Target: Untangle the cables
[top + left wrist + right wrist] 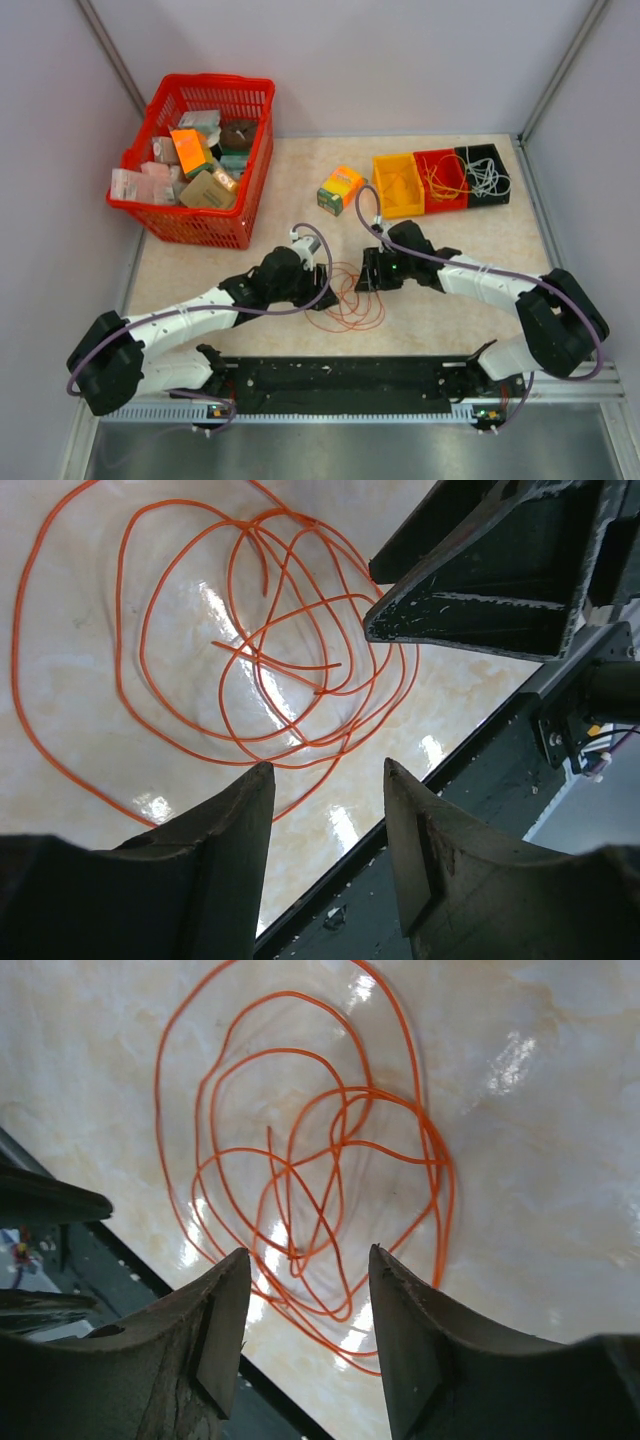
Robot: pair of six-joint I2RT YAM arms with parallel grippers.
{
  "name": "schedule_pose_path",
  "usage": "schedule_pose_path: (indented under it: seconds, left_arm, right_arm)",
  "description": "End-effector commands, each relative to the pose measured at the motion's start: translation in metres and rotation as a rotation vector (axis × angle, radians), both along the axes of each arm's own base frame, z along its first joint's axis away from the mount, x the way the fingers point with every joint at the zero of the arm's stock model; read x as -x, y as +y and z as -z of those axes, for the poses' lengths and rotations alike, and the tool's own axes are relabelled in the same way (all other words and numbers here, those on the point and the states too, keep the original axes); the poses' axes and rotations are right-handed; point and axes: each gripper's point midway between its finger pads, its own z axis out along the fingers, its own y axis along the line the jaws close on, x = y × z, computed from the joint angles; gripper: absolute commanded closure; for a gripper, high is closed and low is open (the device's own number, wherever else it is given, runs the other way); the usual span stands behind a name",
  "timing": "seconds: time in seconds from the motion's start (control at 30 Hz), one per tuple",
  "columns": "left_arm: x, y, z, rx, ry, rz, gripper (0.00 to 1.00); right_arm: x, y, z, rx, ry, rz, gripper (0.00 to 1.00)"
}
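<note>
An orange-red cable (pixel 345 298) lies in loose overlapping loops on the marble table between the two arms. It shows in the left wrist view (pixel 270 650) and the right wrist view (pixel 320 1160). A yellow cable (pixel 443 180) lies in the red bin and a white cable (pixel 487 178) in the black bin at the back right. My left gripper (pixel 322 281) is open and empty just left of the orange loops (pixel 328 770). My right gripper (pixel 365 277) is open and empty just right of them (pixel 308 1252).
A red basket (pixel 160 221) full of boxes stands at the back left. A small orange and green box (pixel 341 189) sits beside a yellow bin (pixel 398 185). A black rail (pixel 340 380) runs along the near edge.
</note>
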Motion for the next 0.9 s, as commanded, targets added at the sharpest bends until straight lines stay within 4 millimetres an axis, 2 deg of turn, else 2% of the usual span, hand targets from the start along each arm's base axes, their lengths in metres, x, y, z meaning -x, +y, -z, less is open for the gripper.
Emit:
schedule_pose_path:
  seconds: [0.0,0.1,0.27,0.33,0.43,0.47,0.53,0.6,0.7,0.87]
  left_arm:
    - [-0.001,-0.011,-0.011,0.069,-0.006,0.013,0.48]
    - [-0.004,-0.014,-0.016,0.094,-0.024,0.016,0.48]
    - [-0.004,-0.014,-0.021,0.106,-0.035,0.012,0.48]
    - [-0.003,-0.013,-0.024,0.111,-0.041,0.013,0.48]
    - [-0.004,-0.013,-0.031,0.115,-0.058,0.014,0.48]
    - [-0.002,-0.009,-0.03,0.102,-0.053,0.013,0.48]
    - [-0.002,-0.008,-0.047,0.135,-0.094,0.012,0.47]
    - [-0.002,-0.004,-0.074,0.209,-0.164,-0.006,0.45]
    - [-0.004,0.005,-0.129,0.378,-0.322,-0.052,0.41]
    - [0.002,0.02,-0.179,0.459,-0.461,-0.055,0.26]
  right_arm:
    - [-0.001,-0.008,0.005,0.083,-0.081,-0.087,0.48]
    - [0.012,0.0,0.014,0.039,-0.012,-0.13,0.5]
    - [0.023,0.012,0.009,-0.053,0.013,-0.151,0.7]
    - [0.023,0.017,0.007,-0.08,0.03,-0.148,0.74]
    - [0.023,0.023,-0.006,-0.121,0.03,-0.159,0.96]
    - [0.024,0.026,-0.016,-0.141,0.025,-0.163,1.0]
    - [0.027,0.035,-0.051,-0.235,0.001,-0.19,1.0]
    - [0.028,0.045,-0.1,-0.348,-0.051,-0.215,1.0]
    - [0.027,0.05,-0.179,-0.478,-0.179,-0.238,1.0]
    - [0.028,0.046,-0.318,-0.643,-0.396,-0.277,1.0]
